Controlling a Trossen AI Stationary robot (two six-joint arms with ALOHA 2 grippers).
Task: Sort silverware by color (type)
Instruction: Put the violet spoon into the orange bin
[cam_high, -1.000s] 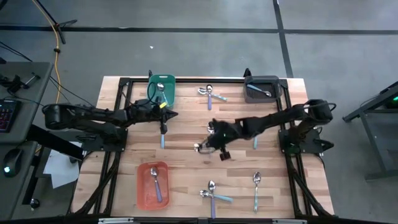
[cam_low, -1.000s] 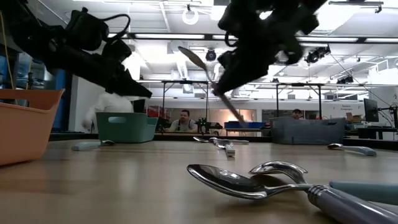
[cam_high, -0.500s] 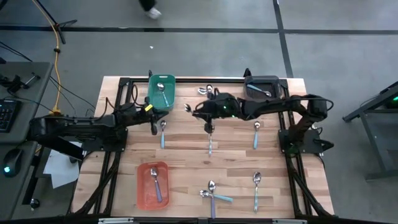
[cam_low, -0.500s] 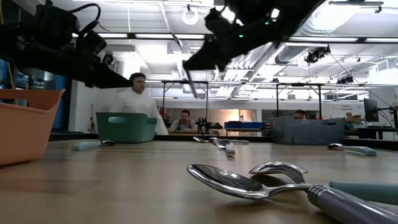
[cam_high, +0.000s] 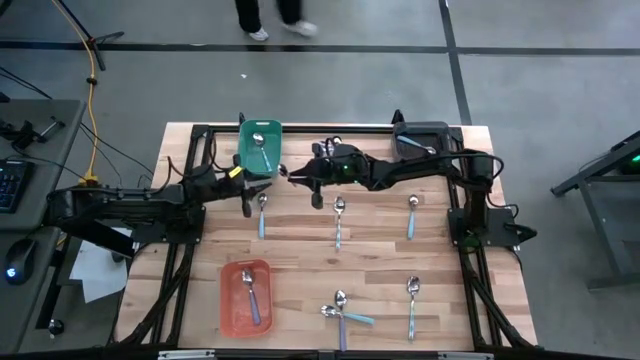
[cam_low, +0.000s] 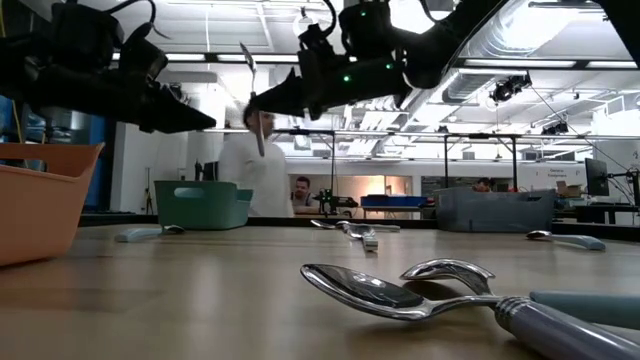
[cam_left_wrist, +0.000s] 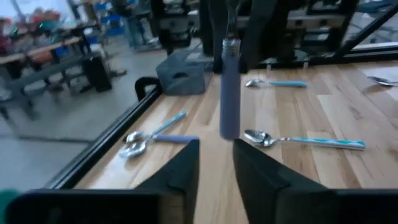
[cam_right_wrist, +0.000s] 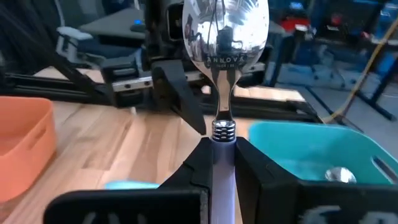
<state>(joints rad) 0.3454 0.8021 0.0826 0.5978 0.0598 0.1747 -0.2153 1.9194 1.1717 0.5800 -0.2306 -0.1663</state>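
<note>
Your right gripper (cam_high: 300, 176) has swung from mid-table out to the back edge and now hangs just beside the teal plastic bin (cam_high: 247, 160). Its fingers are pinched on the handle of a small spoon with a shiny metal bowl and a purple handle (cam_right_wrist: 225, 31), held upright, bowl uppermost, well clear of the wooden table (cam_high: 300, 260). I read that as a carry still under way, with a handover to the left gripper next, before the drop. Before you let go, check the colour match: the spoon already in the teal bin (cam_high: 258, 141) has a light-blue handle. Your left gripper (cam_high: 250, 189) has drawn back a little from the light-blue-handled spoon (cam_high: 262, 214) lying flat just beside it. In its wrist view the fingers (cam_left_wrist: 183, 168) stand slightly apart with nothing between them, so that spoon looks released, not held. The purple handle hanging in that view belongs to the right arm's spoon, not to anything the left holds. Other spoons lie loose across the table, and the orange bin (cam_high: 228, 300) and grey bin (cam_high: 408, 130) each hold one. In the low view a person in white (cam_low: 255, 170) has come in behind the carried spoon, so its outline blurs into the clothing there. The near pile of spoons (cam_low: 400, 290) is cut off at that picture's edge.
</note>
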